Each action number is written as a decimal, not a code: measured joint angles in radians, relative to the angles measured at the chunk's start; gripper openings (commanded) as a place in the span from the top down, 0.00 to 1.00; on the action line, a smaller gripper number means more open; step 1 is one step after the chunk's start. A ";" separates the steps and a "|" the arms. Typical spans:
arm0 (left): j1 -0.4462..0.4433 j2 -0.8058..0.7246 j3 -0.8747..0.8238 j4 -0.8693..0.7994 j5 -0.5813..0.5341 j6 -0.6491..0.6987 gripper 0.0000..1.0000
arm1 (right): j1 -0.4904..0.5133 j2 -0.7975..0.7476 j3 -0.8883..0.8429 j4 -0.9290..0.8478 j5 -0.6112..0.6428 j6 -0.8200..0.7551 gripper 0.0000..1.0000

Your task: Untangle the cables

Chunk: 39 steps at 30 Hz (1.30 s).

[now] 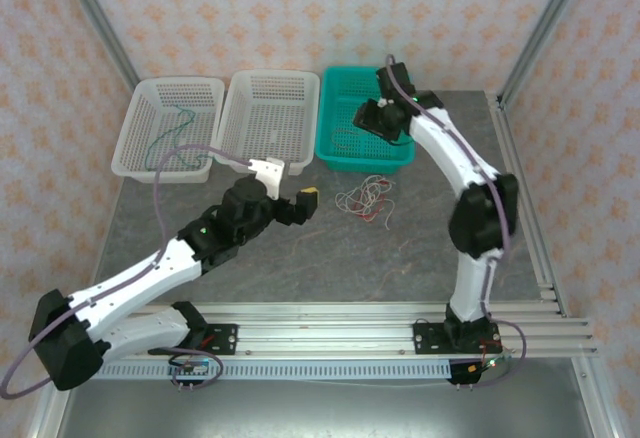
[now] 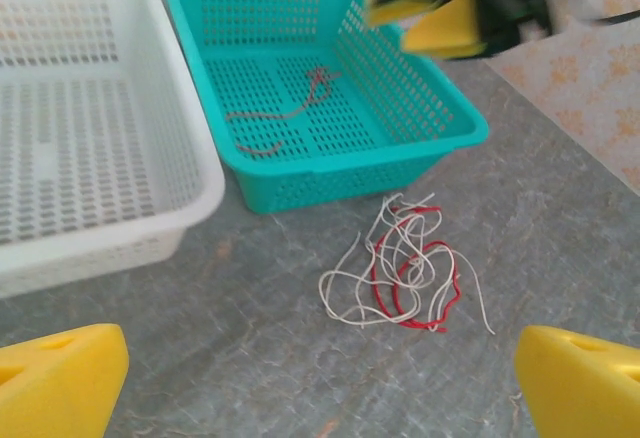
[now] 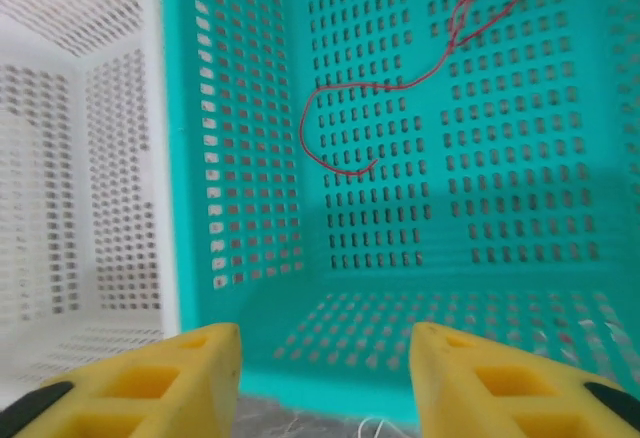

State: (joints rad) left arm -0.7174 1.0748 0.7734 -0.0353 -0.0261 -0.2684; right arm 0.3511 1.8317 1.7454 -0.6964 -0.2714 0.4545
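Observation:
A tangle of white cable (image 2: 362, 280) and bright red cable (image 2: 434, 290) lies on the grey table just in front of the teal basket (image 2: 300, 180); from above the tangle (image 1: 366, 198) sits mid-table. A red-brown cable (image 3: 392, 86) lies alone on the teal basket's floor. A green cable (image 1: 176, 121) rests in the far-left white basket (image 1: 140, 158). My left gripper (image 2: 320, 388) is open, high over the table, short of the tangle, with nothing between its yellow fingers (image 2: 62, 380). My right gripper (image 3: 325, 378) hangs open and empty over the teal basket's near rim.
The middle white basket (image 1: 236, 146) stands between the other two, with nothing inside. All three baskets line the back of the table. The right arm (image 1: 470, 173) arches over the table's right side. Aluminium rails (image 1: 330, 323) run along the near edge.

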 measured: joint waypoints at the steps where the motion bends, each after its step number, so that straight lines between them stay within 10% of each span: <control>1: 0.000 0.025 0.006 0.002 0.008 -0.016 0.00 | 0.000 -0.081 -0.080 0.030 0.021 0.008 0.44; 10: -0.003 0.207 0.071 0.039 0.079 -0.102 0.01 | -0.001 -0.671 -0.792 0.280 0.202 0.160 0.35; 22: -0.016 0.276 0.135 0.047 0.104 -0.128 0.01 | -0.005 -0.301 -0.937 0.548 -0.029 0.320 0.54; 29: -0.023 0.271 0.135 0.045 0.095 -0.136 0.00 | -0.019 -0.158 -0.915 0.621 -0.066 0.325 0.99; 39: -0.023 0.277 0.152 0.031 0.089 -0.147 0.00 | -0.021 -0.386 -0.942 0.533 0.036 0.232 1.00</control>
State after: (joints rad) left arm -0.7399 1.3518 0.9257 -0.0040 0.0631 -0.4156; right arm 0.3302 1.4456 0.8032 -0.1638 -0.2352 0.6865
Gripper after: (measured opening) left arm 0.999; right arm 0.053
